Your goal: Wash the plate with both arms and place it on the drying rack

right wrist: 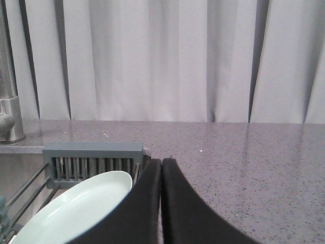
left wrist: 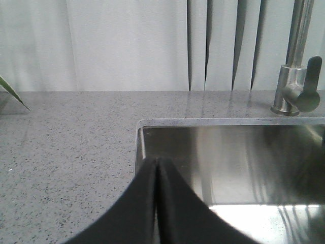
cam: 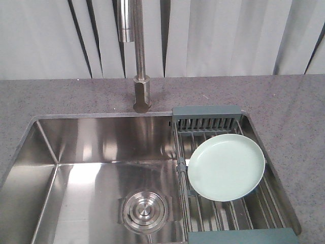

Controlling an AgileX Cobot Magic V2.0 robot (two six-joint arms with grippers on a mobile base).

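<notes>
The pale mint-green plate (cam: 226, 166) lies flat on the drying rack (cam: 208, 118), which spans the right end of the steel sink (cam: 91, 147). No arm shows in the front view. In the left wrist view my left gripper (left wrist: 157, 160) is shut with nothing in it, hovering over the sink's near-left corner (left wrist: 144, 127). In the right wrist view my right gripper (right wrist: 161, 161) is shut and empty, just right of the plate (right wrist: 76, 208) and the rack's slotted end bar (right wrist: 91, 157), above the counter edge.
A steel faucet (cam: 138, 56) rises behind the sink's middle; its base and lever (left wrist: 297, 94) show in the left wrist view. The round drain (cam: 144, 211) sits in the basin floor. Grey speckled counter (right wrist: 244, 152) surrounds the sink. A curtain hangs behind.
</notes>
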